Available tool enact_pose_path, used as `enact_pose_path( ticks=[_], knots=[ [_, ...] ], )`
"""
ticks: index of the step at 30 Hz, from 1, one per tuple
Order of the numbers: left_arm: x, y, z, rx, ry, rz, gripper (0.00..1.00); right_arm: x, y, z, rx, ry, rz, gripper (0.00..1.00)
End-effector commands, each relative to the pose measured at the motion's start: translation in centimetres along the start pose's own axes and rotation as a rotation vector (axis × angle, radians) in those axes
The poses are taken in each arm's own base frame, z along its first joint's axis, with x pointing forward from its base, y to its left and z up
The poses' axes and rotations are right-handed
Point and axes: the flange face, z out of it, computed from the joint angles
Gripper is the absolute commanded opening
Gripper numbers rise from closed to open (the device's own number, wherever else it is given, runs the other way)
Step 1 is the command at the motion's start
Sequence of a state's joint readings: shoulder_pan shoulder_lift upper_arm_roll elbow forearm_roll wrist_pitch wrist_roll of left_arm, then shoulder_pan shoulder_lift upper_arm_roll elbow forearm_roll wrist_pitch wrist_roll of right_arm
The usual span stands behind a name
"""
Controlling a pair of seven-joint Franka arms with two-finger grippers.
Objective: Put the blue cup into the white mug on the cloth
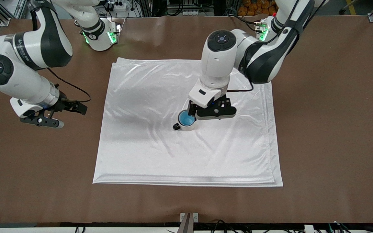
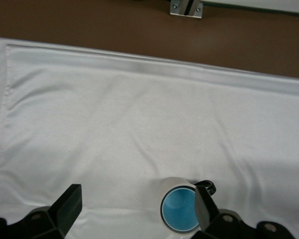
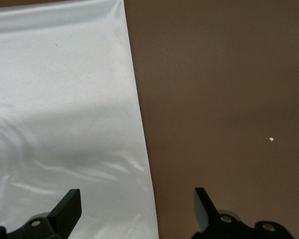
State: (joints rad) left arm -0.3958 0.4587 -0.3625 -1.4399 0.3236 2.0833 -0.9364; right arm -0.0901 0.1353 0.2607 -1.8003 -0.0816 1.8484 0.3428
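**Blue cup seated in white mug, mid-cloth**

My left gripper (image 1: 206,113) hangs high over the middle of the cloth (image 1: 160,155), just beside the white mug (image 1: 186,125) on the side toward the left arm's end of the table. My fingers are spread wide; in the left wrist view one fingertip (image 2: 202,209) overlaps the mug's rim (image 2: 177,183), the other (image 2: 70,201) stands well apart over bare fabric. I pinch nothing.

The blue cup (image 1: 186,119) sits upright inside the mug, its light blue interior (image 2: 178,213) ringed by the mug's white wall. The mug stands on the cloth near its centre, black handle (image 1: 176,127) pointing toward the right arm's end.

My right gripper (image 1: 42,120) waits above bare table, between the cloth's edge and the right arm's end of the table; fingers spread, empty. The right wrist view shows the cloth edge (image 3: 139,129) under it.
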Motion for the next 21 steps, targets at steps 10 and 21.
enact_pose_path(
  ticks=[10, 21],
  knots=[
    [4.4, -10.5, -10.7, 0.05, -0.032, -0.212, 1.0, 0.2, 1.3, -10.1, 0.023, 0.073, -0.101, 1.0],
    [7.5, -20.6, -15.1, 0.12, -0.065, -0.051, 1.0, -0.8, 2.0, -13.6, 0.018, 0.134, -0.173, 1.0]
  ],
)
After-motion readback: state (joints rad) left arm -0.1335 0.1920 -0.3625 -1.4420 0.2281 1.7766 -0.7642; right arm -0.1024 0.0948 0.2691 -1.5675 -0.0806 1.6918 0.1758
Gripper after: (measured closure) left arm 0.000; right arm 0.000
